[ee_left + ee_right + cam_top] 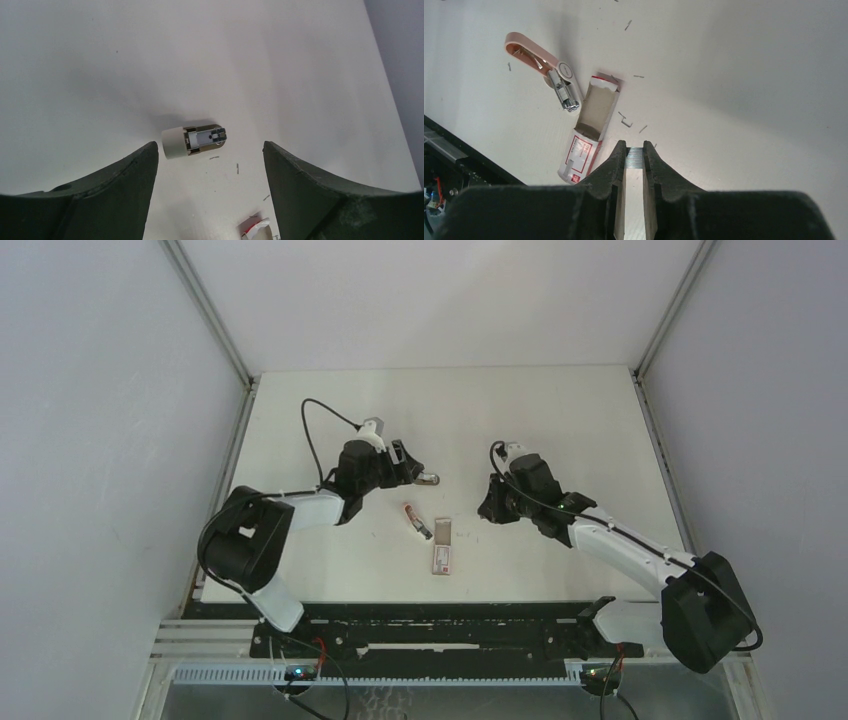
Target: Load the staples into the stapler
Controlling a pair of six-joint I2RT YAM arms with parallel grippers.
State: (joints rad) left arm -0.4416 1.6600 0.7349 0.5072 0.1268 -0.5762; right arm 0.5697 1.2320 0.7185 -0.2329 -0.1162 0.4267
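The box (440,558) lay flat on the white table (570,420) a little beyond the arm bases and midway between them. It was white with red print, and its brown cardboard inside was slid out and exposed, with an end flap raised. Just beside its far end lay the stapler (415,520), hinged open, with a pink arm splayed away from a short silver metal arm.

To the right of both, the right gripper (487,508) hung low over the table, its fingers clamped on a strip (635,157) of silver staples. Farther back and to the left, the left gripper (412,468) had its fingers spread wide and held nothing. A small piece (429,478) lay on the table just off its tips.

The matte tabletop was enclosed by pale grey walls (100,440) with metal rails in the corners.

Only the right wrist view showed the strip pinched between the right gripper's (635,150) fingertips, the print on the box (591,125), the stapler's (546,65) two arms and loose staples (626,120) scattered around. Only the left wrist view resolved the piece (192,141), a pale rounded cap over a grey metal channel, lying between the left gripper's (210,150) parted fingers. In the top view it was a mere speck.
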